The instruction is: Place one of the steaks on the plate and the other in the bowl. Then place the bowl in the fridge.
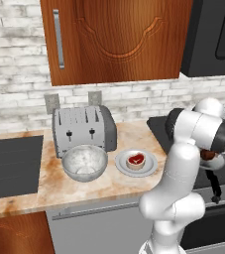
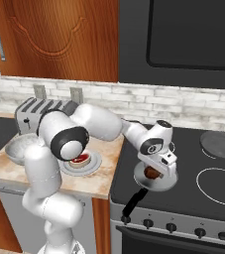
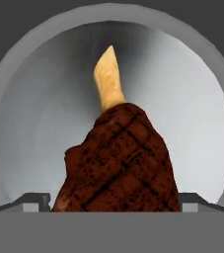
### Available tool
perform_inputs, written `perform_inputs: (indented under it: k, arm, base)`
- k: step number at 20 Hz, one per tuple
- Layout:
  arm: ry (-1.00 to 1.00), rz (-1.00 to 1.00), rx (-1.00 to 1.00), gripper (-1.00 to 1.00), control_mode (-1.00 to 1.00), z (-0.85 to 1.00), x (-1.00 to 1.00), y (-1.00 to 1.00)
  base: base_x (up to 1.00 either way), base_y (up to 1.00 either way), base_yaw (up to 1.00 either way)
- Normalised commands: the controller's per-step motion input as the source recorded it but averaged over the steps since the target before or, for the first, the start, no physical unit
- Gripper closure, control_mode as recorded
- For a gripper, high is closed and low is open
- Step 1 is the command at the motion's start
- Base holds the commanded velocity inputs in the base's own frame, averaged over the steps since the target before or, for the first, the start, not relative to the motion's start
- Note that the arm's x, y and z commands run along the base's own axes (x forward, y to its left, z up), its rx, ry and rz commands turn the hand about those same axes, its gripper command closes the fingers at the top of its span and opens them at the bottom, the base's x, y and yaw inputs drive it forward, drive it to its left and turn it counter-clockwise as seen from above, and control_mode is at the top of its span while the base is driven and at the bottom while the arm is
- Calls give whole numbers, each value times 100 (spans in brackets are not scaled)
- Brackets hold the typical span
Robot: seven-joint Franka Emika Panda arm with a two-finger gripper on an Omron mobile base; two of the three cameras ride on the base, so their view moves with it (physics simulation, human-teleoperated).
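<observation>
Reaching right over frying pan [image 2: 156, 182]; hand [image 2: 153, 172] gripping brown steak [image 3: 118, 163].

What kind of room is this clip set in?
A rendered home kitchen, by the look of it: a stone-look counter carries a toaster, a black stovetop with knobs sits beside it, and wooden wall cabinets hang over a brick backsplash. The hand holds a dark brown steak above a frying pan.
</observation>
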Motion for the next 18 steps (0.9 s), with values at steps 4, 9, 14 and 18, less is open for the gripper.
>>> perform_inputs:
  k: [4,9,14,18]
  arm:
    - [-18,12,-6,100,-100,73,-63,97]
    - [-9,21,-7,100,-100,75,-67,100]
    - [1,33,-11,100,-100,66,-65,100]
    - [0,28,-4,100,-100,54,-55,100]
  base:
    - [0,0,0]
    - [0,0,0]
    - [0,0,0]
    - [0,0,0]
